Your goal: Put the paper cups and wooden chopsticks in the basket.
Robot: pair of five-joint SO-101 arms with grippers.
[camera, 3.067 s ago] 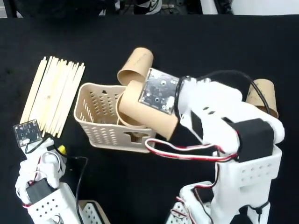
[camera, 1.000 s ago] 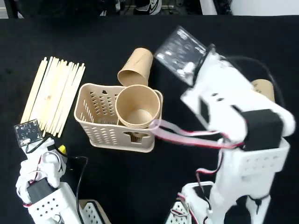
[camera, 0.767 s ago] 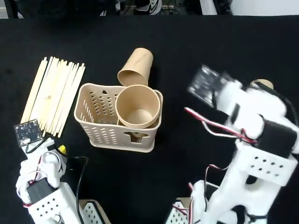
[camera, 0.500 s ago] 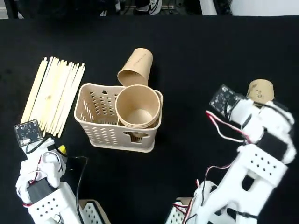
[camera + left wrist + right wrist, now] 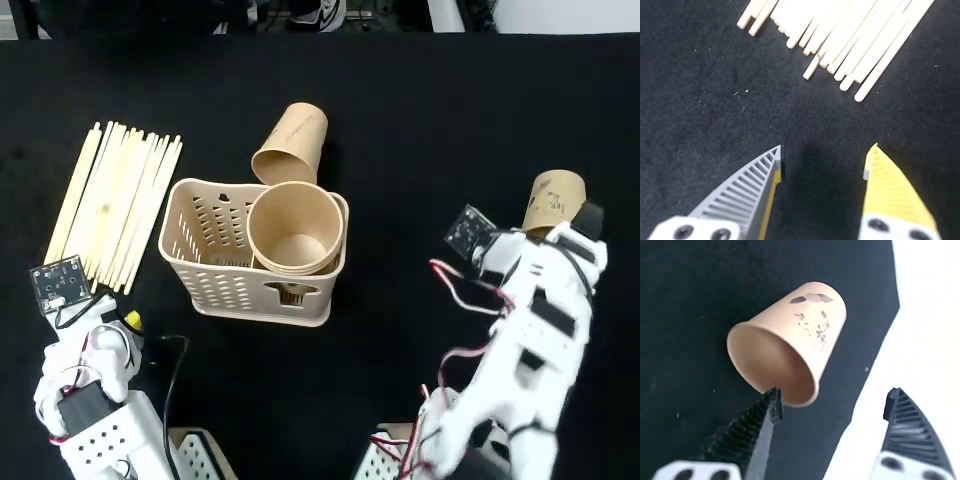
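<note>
Just beside tipped paper cup [image 5: 790, 340], right gripper [image 5: 834, 391] spread wide

The left end effector [image 5: 826, 147], jaws spread, hovers apparently just clear of the wooden chopsticks [image 5: 850, 35].

One basket [image 5: 205, 262], one nested cup stack [image 5: 296, 228] inside, two loose paper cups [image 5: 291, 143] [image 5: 553, 201], roughly a dozen chopsticks [image 5: 115, 200].

The left arm [image 5: 85, 385] sits folded low at the near left, the left end effector [image 5: 826, 147] aimed downward with fingers spread, while the right arm [image 5: 530, 340] rises at the near right, the right end effector [image 5: 834, 390] likewise spread wide.
</note>
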